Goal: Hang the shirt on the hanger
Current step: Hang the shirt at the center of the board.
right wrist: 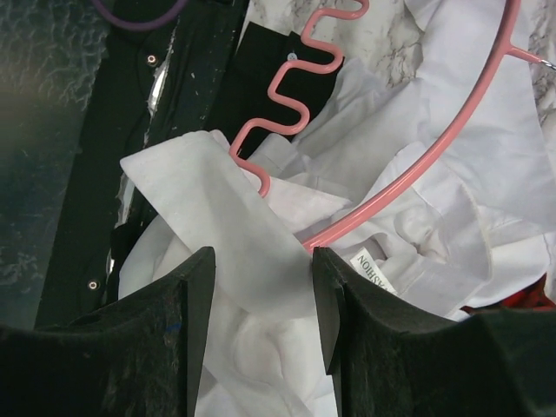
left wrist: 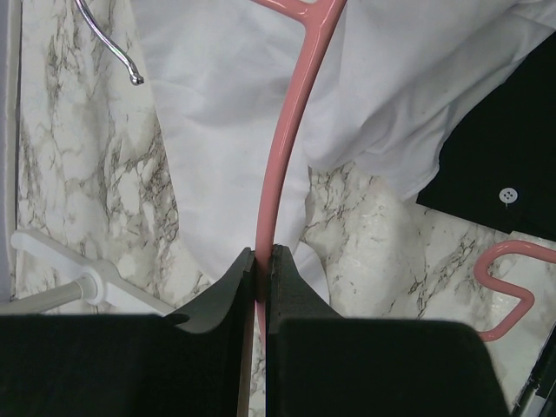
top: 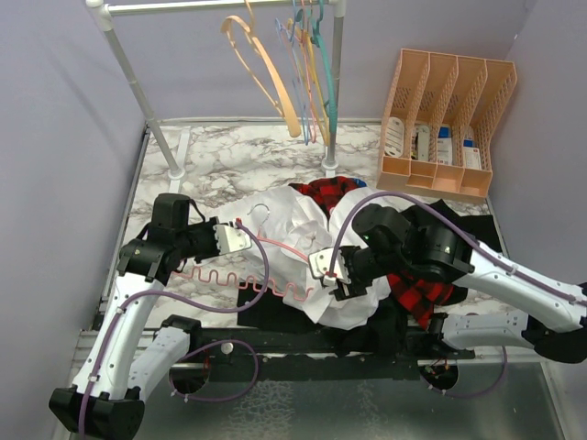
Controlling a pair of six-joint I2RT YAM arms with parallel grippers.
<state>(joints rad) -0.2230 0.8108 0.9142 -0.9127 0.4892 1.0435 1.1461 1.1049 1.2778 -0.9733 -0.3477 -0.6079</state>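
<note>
left gripper (left wrist: 263, 254): fingers closed tight on the hanger (left wrist: 282, 148), pinching its thin pink upper arm, no gap visible. the hanger is held well above the marble table (left wrist: 78, 174), its arm running from my fingers across the shirt (left wrist: 226, 104). its metal hook (left wrist: 109, 39) is over bare marble just beside the white cloth.

right gripper (right wrist: 261, 261): jaws partly apart, a flat white flap of the shirt lying between them. i cannot tell whether the pads press it or merely flank it. the end of the hanger's wavy bar disappears under this flap.

shirt: crumpled in the middle of the table, between my two arms, partly over a black garment (left wrist: 512, 148), with a red-and-black plaid shirt (top: 422, 293) touching its right side.
</note>
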